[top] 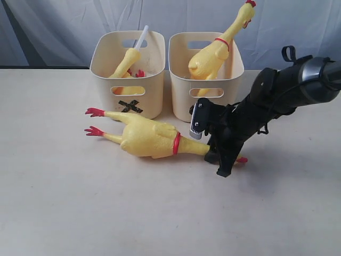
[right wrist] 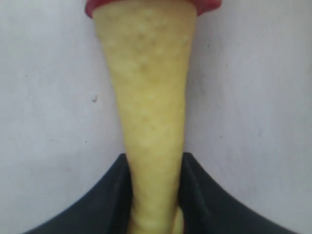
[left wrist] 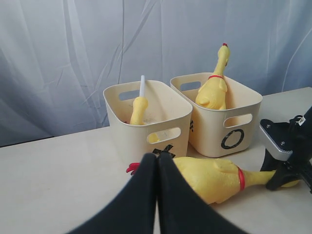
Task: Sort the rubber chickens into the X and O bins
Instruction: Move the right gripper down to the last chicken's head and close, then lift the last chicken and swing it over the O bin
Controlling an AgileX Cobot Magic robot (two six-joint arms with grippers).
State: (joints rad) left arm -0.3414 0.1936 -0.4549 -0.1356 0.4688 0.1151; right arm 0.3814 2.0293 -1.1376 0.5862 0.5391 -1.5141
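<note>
A whole rubber chicken (top: 149, 137) lies on the table in front of the bins, feet to the left. My right gripper (top: 219, 156) is shut on its neck (right wrist: 148, 97), below the red band (right wrist: 151, 4). The X bin (top: 101, 80) holds the neck piece with the white tube (top: 130, 56); more yellow and red rubber shows low inside it. In the O bin (top: 234, 74) a long-necked chicken (top: 213, 53) stands head up. My left gripper (left wrist: 157, 158) is shut on nothing, held level high above the table, well back from the lying chicken; the exterior view does not show it.
The two bins stand side by side, touching, at the back of the pale table (top: 80, 202). A grey-white curtain (top: 53, 26) hangs behind. My right arm (top: 287, 90) reaches in from the right, close to the O bin's front corner.
</note>
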